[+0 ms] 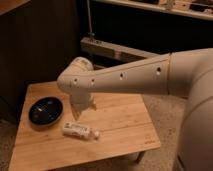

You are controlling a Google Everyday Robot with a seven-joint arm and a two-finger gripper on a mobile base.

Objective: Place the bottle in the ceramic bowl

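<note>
Light wood planks make up the rectangular worktop (125, 125), set against dark wall panels. A glossy black, shallow round ceramic bowl (46, 110) sits near its left edge. The slim whitish bottle (80, 131) lies on its side towards the front edge, just beside the bowl. The white hand (83, 108) hangs above it, fingers spread, holding nothing.
</note>
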